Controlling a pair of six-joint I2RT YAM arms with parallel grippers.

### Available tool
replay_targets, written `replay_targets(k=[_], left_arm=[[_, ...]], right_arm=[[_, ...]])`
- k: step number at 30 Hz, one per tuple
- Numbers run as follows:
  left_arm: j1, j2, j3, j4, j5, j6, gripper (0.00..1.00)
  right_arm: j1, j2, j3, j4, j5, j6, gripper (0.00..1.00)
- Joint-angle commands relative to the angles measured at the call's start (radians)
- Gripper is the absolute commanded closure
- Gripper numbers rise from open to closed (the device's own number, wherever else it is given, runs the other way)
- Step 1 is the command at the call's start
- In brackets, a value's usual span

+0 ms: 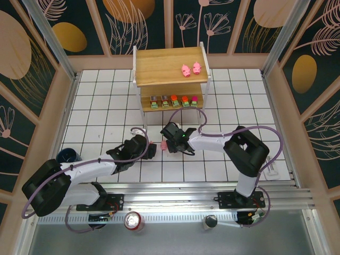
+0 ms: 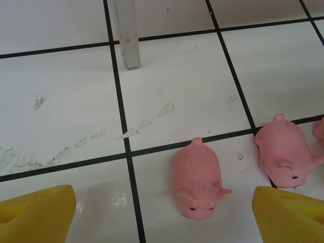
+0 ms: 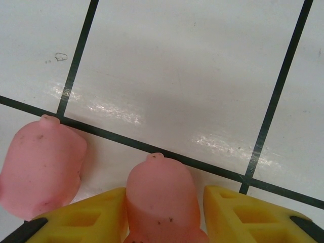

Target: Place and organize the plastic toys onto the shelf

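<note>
The shelf (image 1: 170, 74) stands at the back middle, with two pink pigs (image 1: 191, 69) on its top board and several green-based blocks (image 1: 175, 100) in a row on the lower board. In front of it, both grippers meet low over the tiles. My left gripper (image 2: 163, 202) is open, and a pig (image 2: 197, 179) lies between its yellow fingers (image 2: 35, 215), touching neither. A second pig (image 2: 283, 157) lies just to the right. My right gripper (image 3: 164, 195) straddles a pig (image 3: 162, 202) on the tile. Its left pad touches the pig, and a thin gap shows at the right pad. Another pig (image 3: 40, 172) lies beside it.
A white shelf leg (image 2: 126, 33) stands just beyond the pigs. A dark blue mug (image 1: 68, 155) sits at the left edge by the left arm. A red soda can (image 1: 133, 221) stands on the rail in front. Patterned walls close in the tiled table.
</note>
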Motion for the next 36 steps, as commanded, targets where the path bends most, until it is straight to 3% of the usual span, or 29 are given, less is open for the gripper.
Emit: replay_targets(k=[1, 21, 36], left_arm=[[0.006, -0.012, -0.008, 0.021, -0.018, 0.012, 0.1], [0.006, -0.017, -0.01, 0.029, -0.009, 0.02, 0.1], [0.005, -0.016, 0.001, 0.03, -0.01, 0.05, 0.1]], right_arm=[[0.009, 0.008, 0.022, -0.024, 0.034, -0.012, 0.6], [0.048, -0.13, 0.082, -0.171, 0.122, 0.011, 0.65], [0.076, -0.259, 0.295, -0.375, 0.231, 0.001, 0.65]])
